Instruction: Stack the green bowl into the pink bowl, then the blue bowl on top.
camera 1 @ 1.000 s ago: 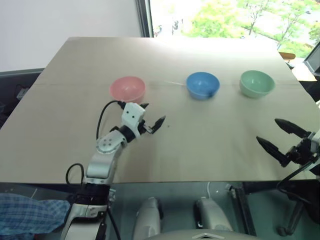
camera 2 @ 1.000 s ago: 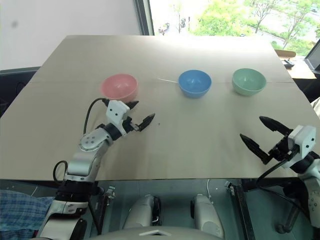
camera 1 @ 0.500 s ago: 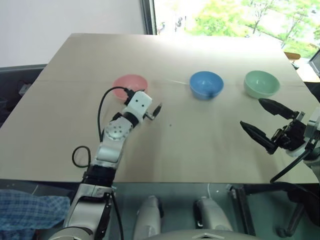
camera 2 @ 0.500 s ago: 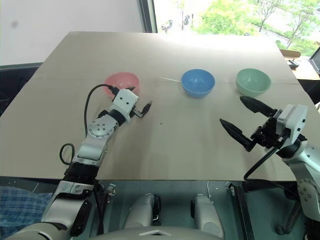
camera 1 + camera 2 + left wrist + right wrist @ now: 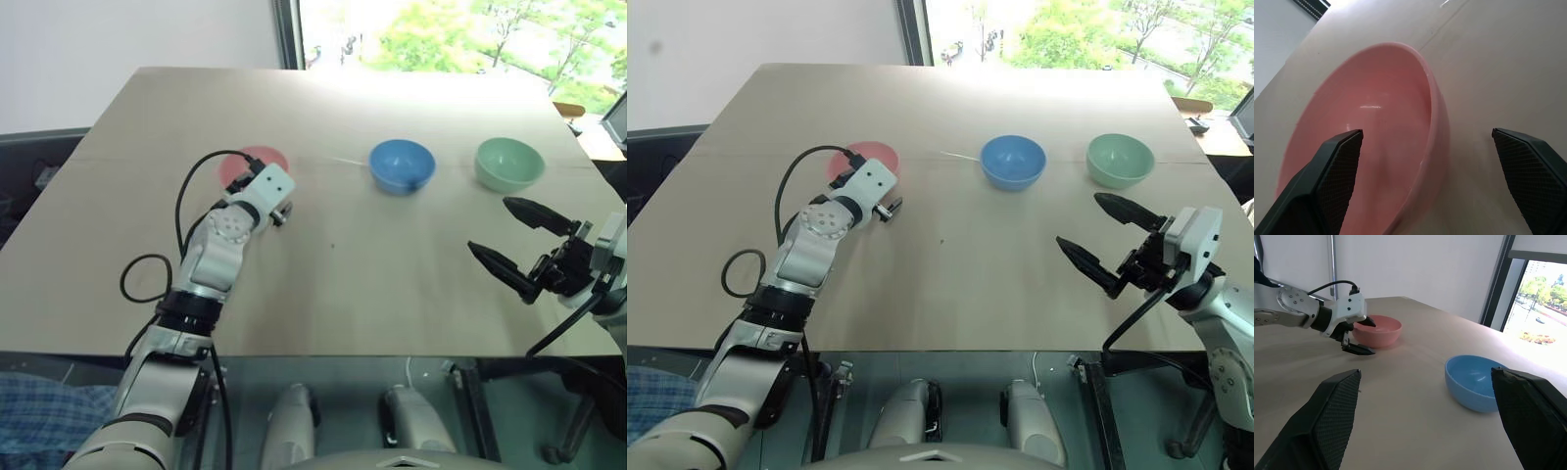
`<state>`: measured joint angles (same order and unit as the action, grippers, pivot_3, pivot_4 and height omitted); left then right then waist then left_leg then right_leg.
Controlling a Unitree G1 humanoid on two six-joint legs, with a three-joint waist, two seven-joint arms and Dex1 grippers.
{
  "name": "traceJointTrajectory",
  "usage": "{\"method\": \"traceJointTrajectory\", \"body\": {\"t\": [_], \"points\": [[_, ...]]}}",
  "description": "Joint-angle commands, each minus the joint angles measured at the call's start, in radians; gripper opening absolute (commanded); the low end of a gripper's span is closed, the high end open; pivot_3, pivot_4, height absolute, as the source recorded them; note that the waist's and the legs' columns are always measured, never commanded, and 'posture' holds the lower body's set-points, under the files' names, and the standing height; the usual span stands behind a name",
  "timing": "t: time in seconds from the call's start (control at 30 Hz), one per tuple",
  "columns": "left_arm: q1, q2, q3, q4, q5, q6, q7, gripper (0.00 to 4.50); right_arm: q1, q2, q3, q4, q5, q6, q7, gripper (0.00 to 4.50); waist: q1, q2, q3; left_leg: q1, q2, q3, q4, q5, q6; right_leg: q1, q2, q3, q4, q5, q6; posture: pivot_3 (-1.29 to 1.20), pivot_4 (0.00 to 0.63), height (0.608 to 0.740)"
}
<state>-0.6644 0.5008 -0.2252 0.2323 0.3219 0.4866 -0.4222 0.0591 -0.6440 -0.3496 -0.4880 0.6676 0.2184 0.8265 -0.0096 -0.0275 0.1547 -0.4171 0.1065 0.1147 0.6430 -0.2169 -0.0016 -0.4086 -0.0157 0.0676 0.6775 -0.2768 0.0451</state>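
Three bowls stand in a row across the far half of the table: the pink bowl [image 5: 253,158] on the left, the blue bowl [image 5: 402,164] in the middle, the green bowl [image 5: 509,163] on the right. My left gripper [image 5: 1427,132] is open at the pink bowl's near right rim [image 5: 1432,112], one finger over the inside and the other over the table beside it. From the head views its white housing hides part of that bowl. My right gripper [image 5: 490,225] hangs open and empty above the table, on the near side of the green bowl.
The tan table [image 5: 392,294] has a seam running across it at the bowls' line. A thin pale stick [image 5: 338,160] lies between the pink and blue bowls. A window stands beyond the far edge. Plaid cloth [image 5: 39,411] shows below the front left corner.
My left gripper has reached forward to the pink bowl and rolled, so its fingers now straddle the rim. My right gripper has risen and shifted left. The bowls have not moved.
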Motion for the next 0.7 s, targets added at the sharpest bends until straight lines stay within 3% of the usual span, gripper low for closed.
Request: {"method": "traceJointTrajectory", "body": {"t": [0.03, 0.3, 0.33, 0.4, 0.53, 0.57, 0.63, 0.67, 0.7], "points": [[-0.069, 0.025, -0.041, 0.048, 0.053, 0.045, -0.036, 4.50, -0.004, -0.009, -0.010, -0.016, -0.001, -0.020, 0.017, 4.48, 0.001, 0.000, 0.000, 0.000, 0.000, 0.000, 0.000, 0.000, 0.000, 0.000, 0.000, 0.000, 0.000, 0.000, 0.000, 0.00, 0.150, 0.740], [-0.106, 0.018, -0.083, 0.102, 0.078, 0.065, -0.072, 4.50, 0.030, -0.004, -0.030, -0.036, 0.019, -0.020, 0.028, 4.48, -0.002, 0.000, 0.000, 0.000, 0.000, -0.001, 0.001, 0.000, 0.000, 0.000, 0.000, -0.001, 0.001, 0.000, 0.000, 0.00, 0.150, 0.740], [-0.107, 0.016, -0.086, 0.102, 0.080, 0.065, -0.074, 3.98, 0.034, -0.002, -0.031, -0.037, 0.016, -0.022, 0.028, 4.50, -0.002, 0.000, 0.000, 0.000, 0.000, -0.001, 0.001, 0.000, 0.000, 0.000, 0.000, -0.001, 0.001, 0.000, 0.000, 0.00, 0.150, 0.740], [-0.113, 0.012, -0.090, 0.103, 0.084, 0.064, -0.076, 3.56, 0.043, 0.001, -0.033, -0.040, 0.014, -0.026, 0.028, 4.50, -0.001, 0.000, 0.000, 0.000, 0.000, -0.001, 0.003, 0.000, 0.000, 0.001, 0.000, -0.001, 0.002, 0.000, 0.000, 0.00, 0.150, 0.740], [-0.125, 0.010, -0.089, 0.119, 0.085, 0.057, -0.075, 2.26, 0.056, 0.001, -0.038, -0.046, 0.015, -0.029, 0.026, 4.50, -0.002, 0.000, 0.000, 0.000, 0.000, -0.001, 0.003, 0.000, 0.000, 0.001, 0.000, -0.001, 0.002, 0.000, 0.000, 0.00, 0.150, 0.740], [-0.127, 0.010, -0.089, 0.123, 0.085, 0.054, -0.075, 1.65, 0.057, 0.000, -0.039, -0.046, 0.015, -0.030, 0.026, 4.50, -0.002, 0.000, 0.000, 0.000, 0.000, -0.001, 0.003, 0.000, 0.000, 0.001, 0.000, -0.001, 0.002, 0.000, 0.000, 0.00, 0.150, 0.740], [-0.131, 0.009, -0.091, 0.134, 0.084, 0.047, -0.075, 0.93, 0.058, 0.000, -0.040, -0.047, 0.015, -0.030, 0.022, 4.50, -0.002, 0.000, 0.000, 0.000, 0.000, -0.001, 0.003, 0.000, 0.000, 0.001, 0.000, -0.001, 0.002, 0.000, 0.000, 0.00, 0.150, 0.740], [-0.133, 0.009, -0.092, 0.141, 0.085, 0.044, -0.073, 0.31, 0.058, 0.001, -0.039, -0.047, 0.014, -0.030, 0.021, 4.50, -0.001, 0.000, 0.000, -0.001, 0.000, -0.002, 0.003, 0.000, 0.000, 0.001, 0.000, -0.001, 0.002, 0.000, 0.000, 0.00, 0.150, 0.740], [-0.134, 0.008, -0.091, 0.146, 0.085, 0.041, -0.071, 0.05, 0.059, 0.001, -0.039, -0.048, 0.013, -0.030, 0.021, 4.50, -0.001, 0.000, 0.000, -0.001, 0.000, -0.002, 0.003, 0.000, 0.000, 0.001, 0.000, -0.001, 0.002, 0.000, 0.000, 0.00, 0.150, 0.740]]}}
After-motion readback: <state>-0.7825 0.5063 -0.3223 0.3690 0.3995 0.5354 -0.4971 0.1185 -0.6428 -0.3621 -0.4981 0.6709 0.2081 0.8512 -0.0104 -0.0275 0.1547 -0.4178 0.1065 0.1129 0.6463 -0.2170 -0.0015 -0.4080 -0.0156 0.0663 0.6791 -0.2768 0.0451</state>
